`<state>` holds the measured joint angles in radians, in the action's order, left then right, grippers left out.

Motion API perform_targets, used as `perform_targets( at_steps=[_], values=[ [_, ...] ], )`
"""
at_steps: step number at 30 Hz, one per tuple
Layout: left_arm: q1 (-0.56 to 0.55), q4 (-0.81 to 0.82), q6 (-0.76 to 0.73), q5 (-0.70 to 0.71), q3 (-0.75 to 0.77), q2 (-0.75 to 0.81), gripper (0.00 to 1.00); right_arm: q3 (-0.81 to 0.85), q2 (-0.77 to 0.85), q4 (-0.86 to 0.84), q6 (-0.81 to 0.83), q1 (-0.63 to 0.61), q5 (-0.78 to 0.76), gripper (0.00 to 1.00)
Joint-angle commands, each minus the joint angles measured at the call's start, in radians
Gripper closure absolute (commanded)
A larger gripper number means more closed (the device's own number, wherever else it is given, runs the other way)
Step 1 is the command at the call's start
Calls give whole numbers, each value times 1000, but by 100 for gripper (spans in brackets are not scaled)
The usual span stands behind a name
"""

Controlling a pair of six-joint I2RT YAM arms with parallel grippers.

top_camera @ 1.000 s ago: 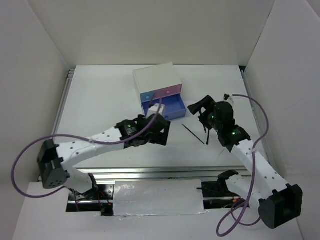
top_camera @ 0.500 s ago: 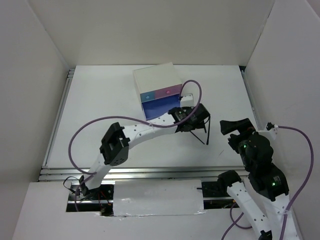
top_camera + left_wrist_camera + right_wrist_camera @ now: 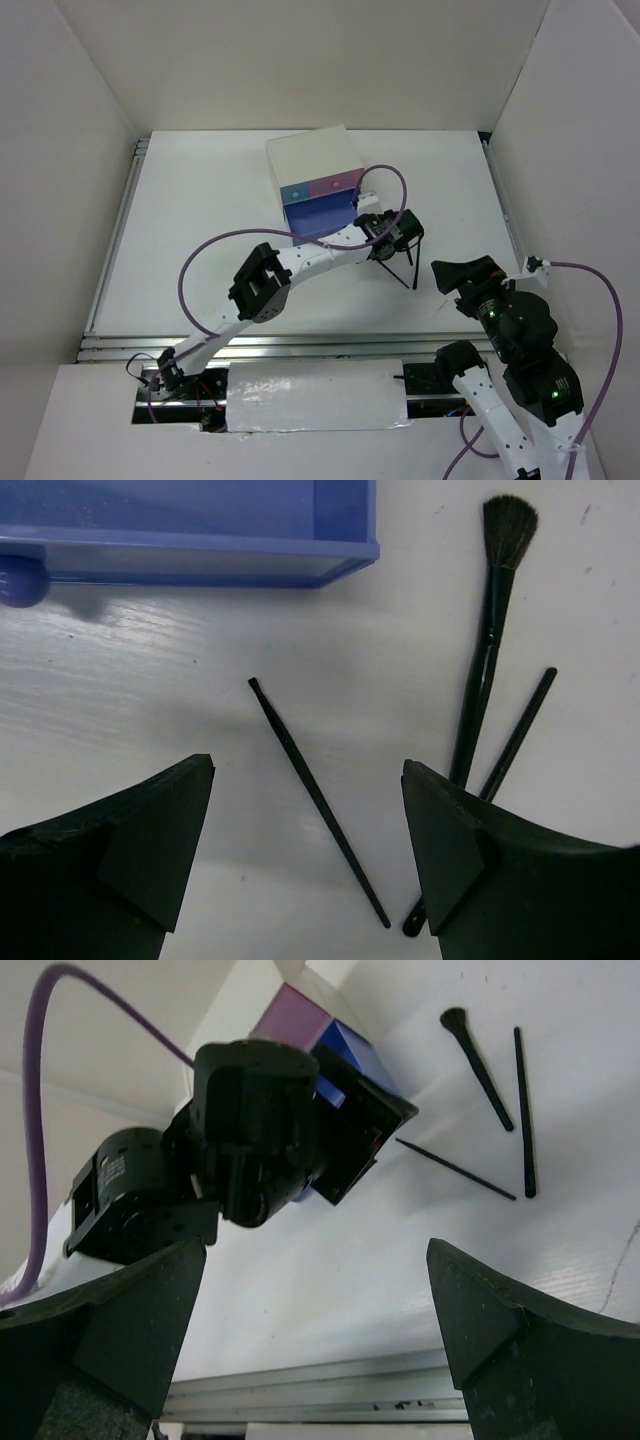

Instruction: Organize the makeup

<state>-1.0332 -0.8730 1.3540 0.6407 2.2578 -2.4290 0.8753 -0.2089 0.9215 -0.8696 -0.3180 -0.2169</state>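
Three thin black brushes lie on the white table right of the open blue drawer (image 3: 200, 520). They are a bare thin one (image 3: 318, 800), a fluffy-tipped one (image 3: 487, 650) and another thin one (image 3: 515, 735). My left gripper (image 3: 308, 780) is open and hovers over them, with the bare thin brush between its fingers and untouched. In the top view the left gripper (image 3: 398, 243) is just above the brushes (image 3: 411, 268). My right gripper (image 3: 462, 272) is open and empty, drawn back to the near right. It sees the brushes (image 3: 478, 1060) from afar. The compact, jar, pencils and tube are out of view.
The white box (image 3: 312, 155) stands at the back centre. Its pink drawer (image 3: 338, 183) is shut and its blue drawer (image 3: 318, 215) is pulled out. The left arm's purple cable (image 3: 385, 180) loops beside the box. An aluminium rail (image 3: 330, 1395) runs along the near table edge.
My left arm has swung right from the drawer front to above the brushes. My right arm has pulled back from the brushes toward the near right.
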Motion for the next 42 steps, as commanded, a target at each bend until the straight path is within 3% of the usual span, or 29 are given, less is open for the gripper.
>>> perform_targets(
  at_steps=[1,38,42],
  values=[
    [8,-26,57,30,62,-73,11,-30,3,-9,49,3,80,0],
    [16,-95,106,-36,71,-245,51,-25,89,-41,93,2,186,0],
    [16,-98,111,-41,46,-249,60,-16,98,-39,92,2,185,0]
  ],
)
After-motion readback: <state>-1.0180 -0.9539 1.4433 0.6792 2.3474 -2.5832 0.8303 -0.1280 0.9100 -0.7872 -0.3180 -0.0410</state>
